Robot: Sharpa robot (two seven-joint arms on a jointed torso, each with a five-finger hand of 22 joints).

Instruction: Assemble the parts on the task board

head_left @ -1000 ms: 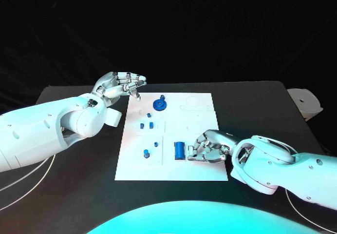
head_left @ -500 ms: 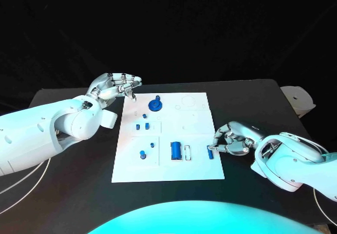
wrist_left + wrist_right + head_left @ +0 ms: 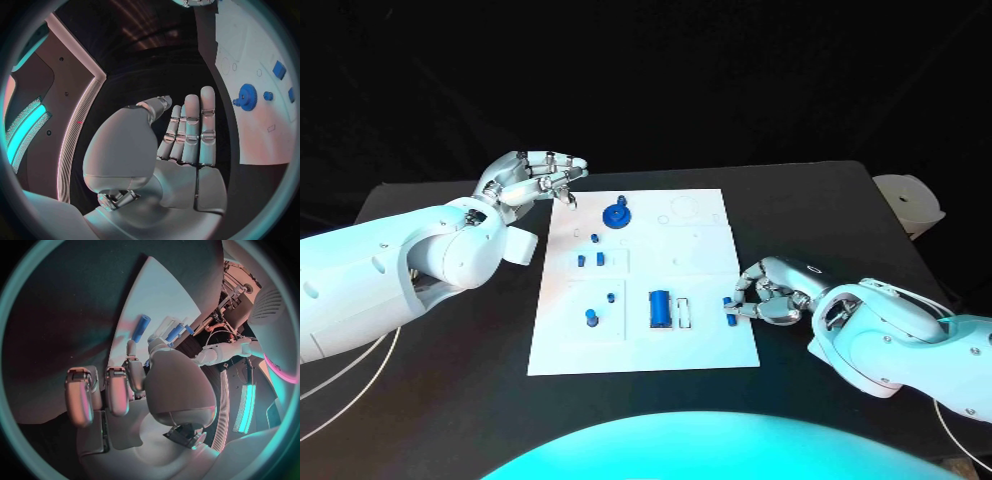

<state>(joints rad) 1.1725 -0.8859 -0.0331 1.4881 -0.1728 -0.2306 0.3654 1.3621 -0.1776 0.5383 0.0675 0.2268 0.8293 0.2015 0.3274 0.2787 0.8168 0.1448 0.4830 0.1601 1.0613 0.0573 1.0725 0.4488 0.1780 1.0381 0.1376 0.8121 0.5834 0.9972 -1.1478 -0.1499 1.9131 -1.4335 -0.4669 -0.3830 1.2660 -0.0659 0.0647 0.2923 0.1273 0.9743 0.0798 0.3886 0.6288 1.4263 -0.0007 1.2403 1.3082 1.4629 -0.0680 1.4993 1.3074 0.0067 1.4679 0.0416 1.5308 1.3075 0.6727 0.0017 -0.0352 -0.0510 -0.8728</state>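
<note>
Moved right since before: right robot hand [image 3: 770, 294] at task board [image 3: 646, 350] right edge, pinching small blue pin [image 3: 730, 312]. Left robot hand [image 3: 531, 178] curled, empty. Most parts still unassembled.

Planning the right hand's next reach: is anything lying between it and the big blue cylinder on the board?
Yes. A slim white piece lies right beside the cylinder on the hand's side, and a small blue part sits at the right hand fingertips, by the board edge.
</note>
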